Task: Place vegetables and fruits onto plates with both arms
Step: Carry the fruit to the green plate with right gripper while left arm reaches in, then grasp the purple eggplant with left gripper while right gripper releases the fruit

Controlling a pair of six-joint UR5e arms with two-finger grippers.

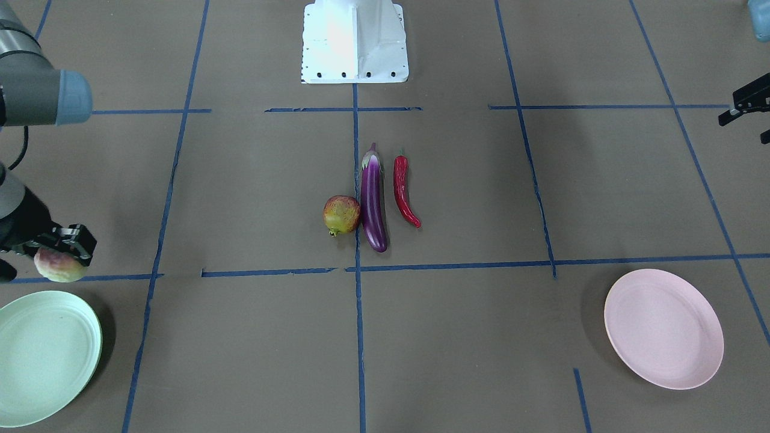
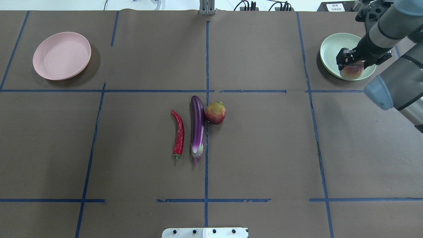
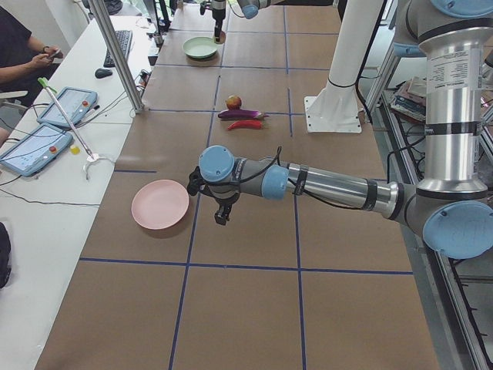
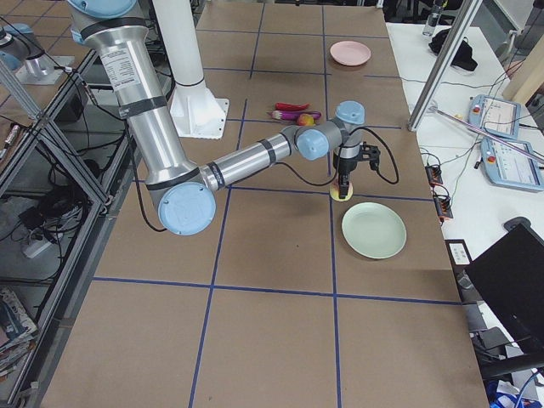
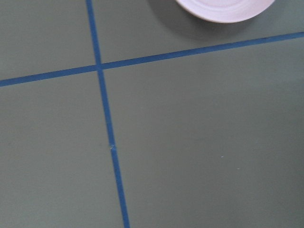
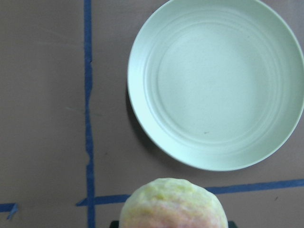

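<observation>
My right gripper [image 1: 67,243] is shut on the pale peach [image 1: 59,266] and holds it above the table, just short of the pale green plate [image 1: 45,355] on the robot's side. The right wrist view shows the peach [image 6: 173,204] low in the frame and the bare green plate [image 6: 216,83] ahead of it. The purple eggplant [image 1: 373,201], the red chili [image 1: 403,192] and the pomegranate [image 1: 341,214] lie side by side at the table's middle. My left gripper [image 1: 743,129] hangs by the pink plate [image 1: 665,328], cut by the frame edge, its fingers apart and empty.
The white base block [image 1: 355,42] stands at the robot's edge of the table. Blue tape lines cross the brown table cover. A side bench with tablets [image 3: 35,146], a metal pole [image 3: 115,54] and a seated operator runs along the far side.
</observation>
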